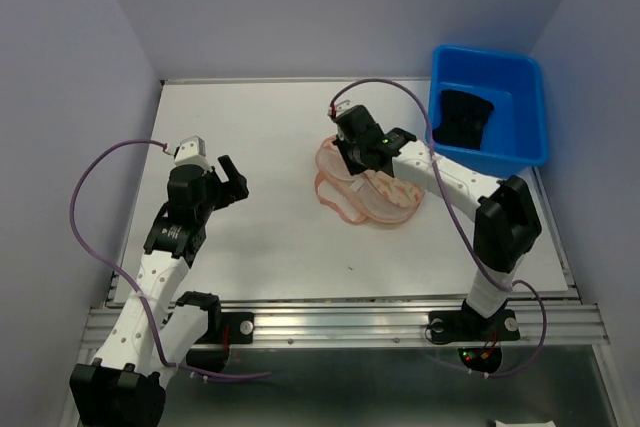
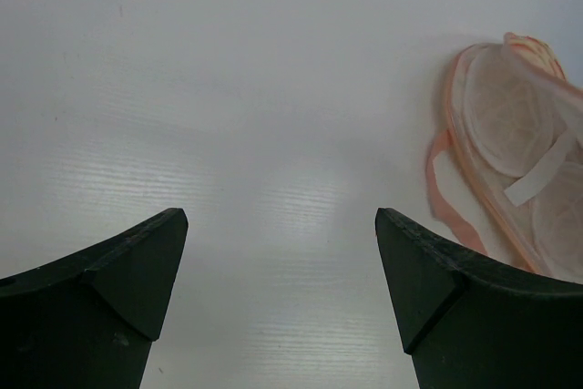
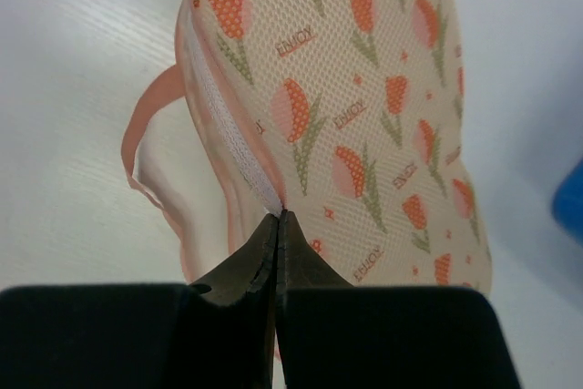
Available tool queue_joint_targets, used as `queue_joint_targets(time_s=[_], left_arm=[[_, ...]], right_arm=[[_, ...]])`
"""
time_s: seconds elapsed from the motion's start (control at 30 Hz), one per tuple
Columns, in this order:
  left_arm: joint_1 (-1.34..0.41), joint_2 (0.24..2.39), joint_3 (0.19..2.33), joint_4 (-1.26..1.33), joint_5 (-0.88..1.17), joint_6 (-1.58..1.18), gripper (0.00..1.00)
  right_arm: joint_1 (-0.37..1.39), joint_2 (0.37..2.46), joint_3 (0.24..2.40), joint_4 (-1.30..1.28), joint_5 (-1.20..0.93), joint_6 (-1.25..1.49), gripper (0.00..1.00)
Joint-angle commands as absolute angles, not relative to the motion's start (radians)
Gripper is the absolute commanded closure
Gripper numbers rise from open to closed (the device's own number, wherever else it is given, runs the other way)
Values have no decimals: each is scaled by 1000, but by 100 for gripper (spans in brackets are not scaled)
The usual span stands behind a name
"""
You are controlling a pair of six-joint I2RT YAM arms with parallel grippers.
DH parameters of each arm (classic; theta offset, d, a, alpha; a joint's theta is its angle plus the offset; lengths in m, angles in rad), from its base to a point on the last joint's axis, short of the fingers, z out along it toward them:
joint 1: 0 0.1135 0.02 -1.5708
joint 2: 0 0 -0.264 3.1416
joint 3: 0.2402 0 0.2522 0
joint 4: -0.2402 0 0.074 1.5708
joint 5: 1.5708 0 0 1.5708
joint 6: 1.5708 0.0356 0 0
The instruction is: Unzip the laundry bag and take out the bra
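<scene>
the flat, two-lobed cream fabric laundry bag point(image 1: 392, 199) with orange-pink tulip print lies on the white table point(image 1: 270, 237), a little right of centre in the top view. it lies open: in the left wrist view, at the right edge of the frame, the laundry bag point(image 2: 510, 125) shows pale round inner cups point(image 2: 496, 111) with a white band point(image 2: 539, 178) across them, and a thin pink strap point(image 2: 442, 196) curls on the table beside it.

the right claw point(image 1: 352, 155) is well above the upper left part of the bag. in the right wrist view the right claw point(image 3: 277, 225) has its black fingers point(image 3: 246, 266) pressed together, pinching the white-lined edge of the printed cover of the laundry bag point(image 3: 364, 125), which runs up from the fingertips toward the top of the frame. the pink strap point(image 3: 150, 120) loops out to the left, and a sliver of blue shows at the right edge.

the left claw point(image 1: 237, 182) hovers over bare table left of centre in the top view, well apart from the bag. in its own view the left claw point(image 2: 282, 261) is spread wide, gripping nothing, with its fingers point(image 2: 109, 307) dark at the bottom corners.

the small black soft fabric bra point(image 1: 462, 117) lies inside the blue rectangular plastic tub point(image 1: 528, 97) at the upper right of the top view, just beside the bag's place.
</scene>
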State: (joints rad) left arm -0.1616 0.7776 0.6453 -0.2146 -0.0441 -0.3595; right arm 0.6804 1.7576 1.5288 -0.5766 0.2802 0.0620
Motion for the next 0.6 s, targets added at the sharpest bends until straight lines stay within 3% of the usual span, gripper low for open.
queue_joint_targets(time_s=[0.0, 0.2, 0.23, 0.3, 0.57], left_arm=[[-158, 776, 630, -187, -43, -347, 3], [-158, 770, 629, -186, -40, -347, 3], [-158, 770, 629, -186, -40, -347, 3], [-158, 769, 630, -186, -38, -347, 3], [-158, 769, 634, -184, -32, -342, 3]], right_arm=[[706, 1813, 1483, -580, 272, 115, 98], [706, 1839, 1401, -543, 178, 136, 87], [706, 1833, 1394, -538, 152, 143, 74], [706, 1815, 1390, -538, 103, 150, 62], [706, 1659, 1479, -554, 66, 187, 32]])
